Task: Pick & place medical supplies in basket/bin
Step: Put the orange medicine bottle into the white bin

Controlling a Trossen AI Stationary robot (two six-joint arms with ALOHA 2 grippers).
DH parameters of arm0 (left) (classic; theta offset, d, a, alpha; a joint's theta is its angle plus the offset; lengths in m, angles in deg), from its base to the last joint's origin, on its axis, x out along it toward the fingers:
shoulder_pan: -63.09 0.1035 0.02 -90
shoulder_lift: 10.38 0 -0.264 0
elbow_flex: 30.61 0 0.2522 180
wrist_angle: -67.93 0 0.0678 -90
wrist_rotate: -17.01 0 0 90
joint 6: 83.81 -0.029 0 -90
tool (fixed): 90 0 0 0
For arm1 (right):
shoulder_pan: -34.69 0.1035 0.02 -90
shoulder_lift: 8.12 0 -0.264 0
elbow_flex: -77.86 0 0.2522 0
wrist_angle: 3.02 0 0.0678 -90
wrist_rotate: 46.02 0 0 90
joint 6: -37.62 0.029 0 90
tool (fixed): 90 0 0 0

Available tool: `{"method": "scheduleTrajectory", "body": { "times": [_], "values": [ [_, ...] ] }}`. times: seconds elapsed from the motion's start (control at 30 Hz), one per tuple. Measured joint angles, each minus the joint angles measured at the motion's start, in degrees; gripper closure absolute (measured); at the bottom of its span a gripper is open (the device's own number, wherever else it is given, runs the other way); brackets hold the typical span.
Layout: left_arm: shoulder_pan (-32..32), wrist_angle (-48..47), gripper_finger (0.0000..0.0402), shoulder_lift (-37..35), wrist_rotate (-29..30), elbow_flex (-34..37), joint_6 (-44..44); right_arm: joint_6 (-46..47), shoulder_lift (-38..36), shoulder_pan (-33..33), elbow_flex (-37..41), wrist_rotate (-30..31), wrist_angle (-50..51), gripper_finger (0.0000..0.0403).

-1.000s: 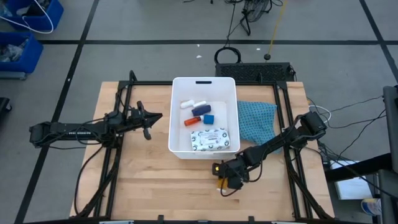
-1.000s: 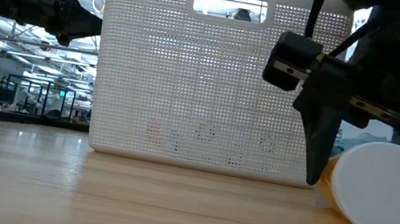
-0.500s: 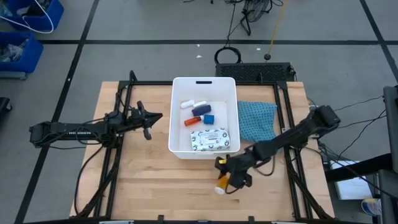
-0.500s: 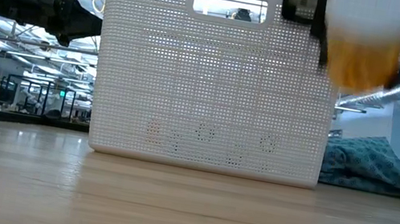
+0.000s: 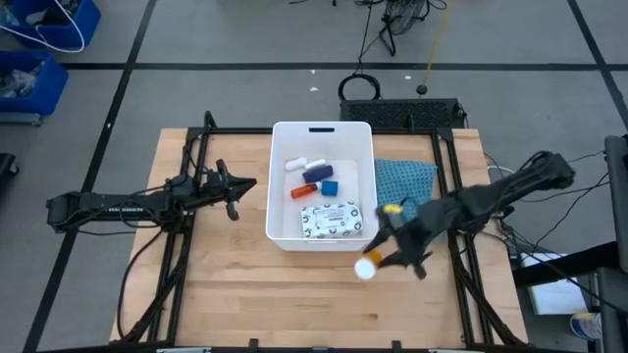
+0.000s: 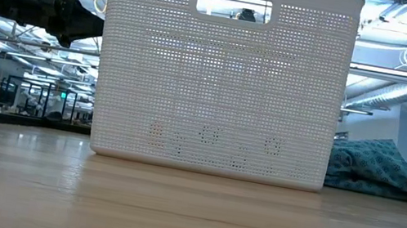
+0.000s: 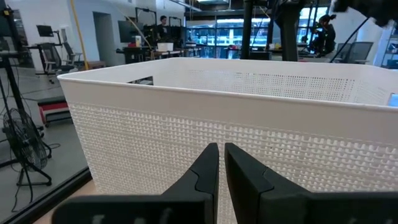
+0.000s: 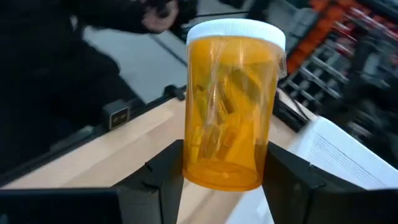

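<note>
The counter (image 5: 226, 284) carries the white bin (image 5: 280, 186), and beside the bin, on the side away from my left arm, lies a teal cloth (image 5: 407, 186). In the bin lie a patterned packet (image 5: 337, 219), a red bottle (image 5: 305, 192), a blue cube (image 5: 329, 186) and white tubes (image 5: 303, 163). My right jaws (image 8: 221, 180) grip an orange pill bottle (image 8: 230, 102) with a white cap (image 5: 365, 268), held off the bin's corner near the cloth. My left jaws (image 7: 221, 171) are closed beside the bin's opposite wall.
</note>
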Motion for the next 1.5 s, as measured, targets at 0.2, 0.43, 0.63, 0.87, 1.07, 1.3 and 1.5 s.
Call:
{"method": "scheduleTrajectory", "body": {
  "times": [0.2, 0.43, 0.63, 0.87, 1.07, 1.3, 1.5],
  "values": [
    [0.0, 0.0, 0.0369, 0.0, 0.0, 0.0, 0.0, 6.3, -11.0, -4.3, 3.2, -6.0, 2.6, 0.0237],
    [0.0, 0.0, 0.0369, 0.0, 0.0, 0.0, 0.7, 11.9, -25.3, -11.1, 15.7, -5.4, -8.8, 0.0237],
    [0.0, 0.0, 0.0369, 0.0, 0.0, 0.0, 1.1, 13.9, -35.6, -16.6, 25.4, 6.7, -10.6, 0.0237],
    [0.0, 0.0, 0.0369, 0.0, 0.0, 0.0, 1.0, 18.0, -42.0, -24.4, 33.8, 9.1, -12.5, 0.0237],
    [0.0, 0.0, 0.0369, 0.0, 0.0, 0.0, 0.8, 22.2, -43.1, -29.6, 39.9, 3.0, -21.1, 0.0238],
    [0.0, 0.0, 0.0369, 0.0, 0.0, 0.0, 0.8, 23.5, -42.2, -33.7, 40.6, -1.4, -28.3, 0.0238],
    [0.0, 0.0, 0.0369, 0.0, 0.0, 0.0, 0.2, 19.4, -34.5, -35.6, 31.0, -1.6, -25.4, 0.0238]
  ]
}}
